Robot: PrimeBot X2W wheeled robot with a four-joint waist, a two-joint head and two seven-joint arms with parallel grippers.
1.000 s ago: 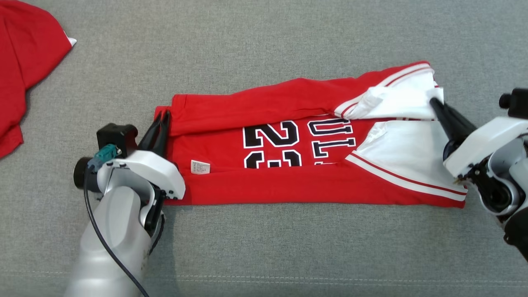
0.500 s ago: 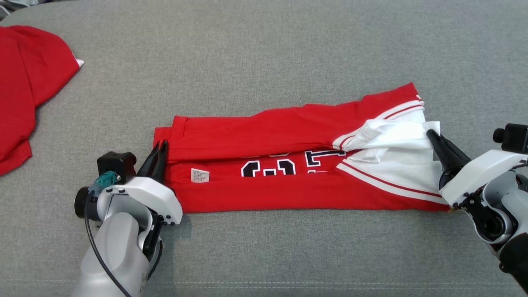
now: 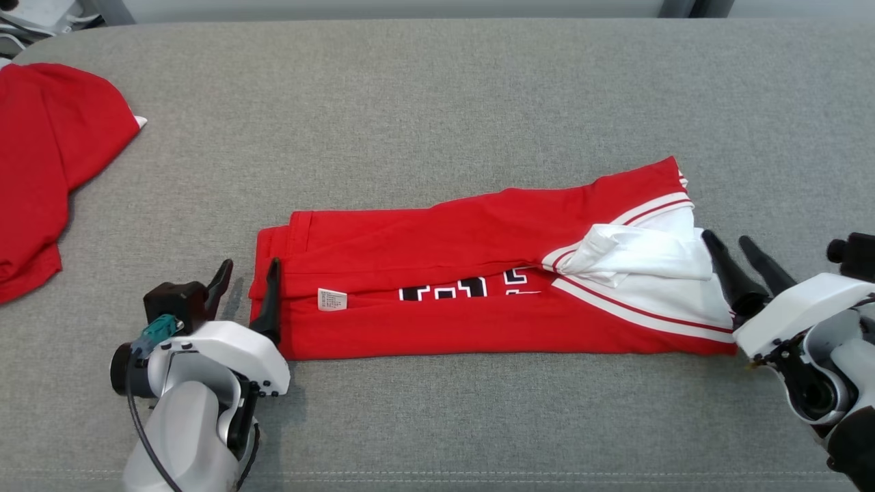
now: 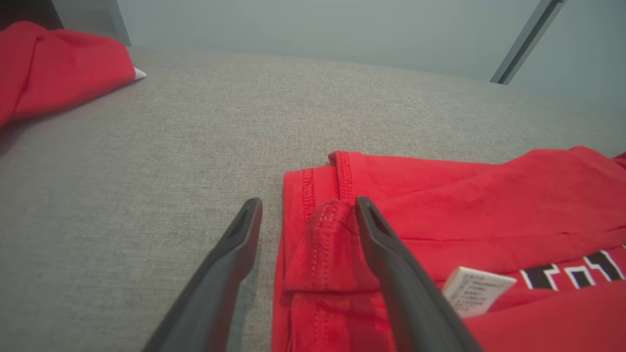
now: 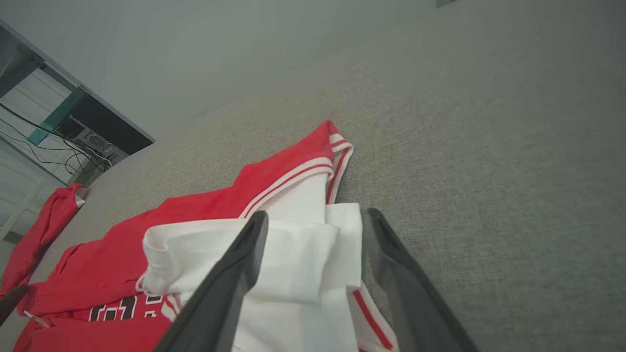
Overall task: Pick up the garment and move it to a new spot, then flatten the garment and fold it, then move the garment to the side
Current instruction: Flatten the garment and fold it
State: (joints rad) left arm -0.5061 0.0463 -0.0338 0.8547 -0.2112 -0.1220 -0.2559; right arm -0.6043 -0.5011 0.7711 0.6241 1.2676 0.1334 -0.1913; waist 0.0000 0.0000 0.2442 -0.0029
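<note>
So on my grey cushion (image 3: 437,89) there's a red shirt (image 3: 41,171) lying crumpled at its far-left corner, and a pale stitched seam (image 3: 519,463) running along its near edge.

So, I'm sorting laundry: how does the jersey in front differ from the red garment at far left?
The jersey is folded into a long band; the red garment lies loosely spread. The jersey shows white trim and black numerals; the red garment looks plain red but for a white tip. Both are red, on the grey cushion.
</note>
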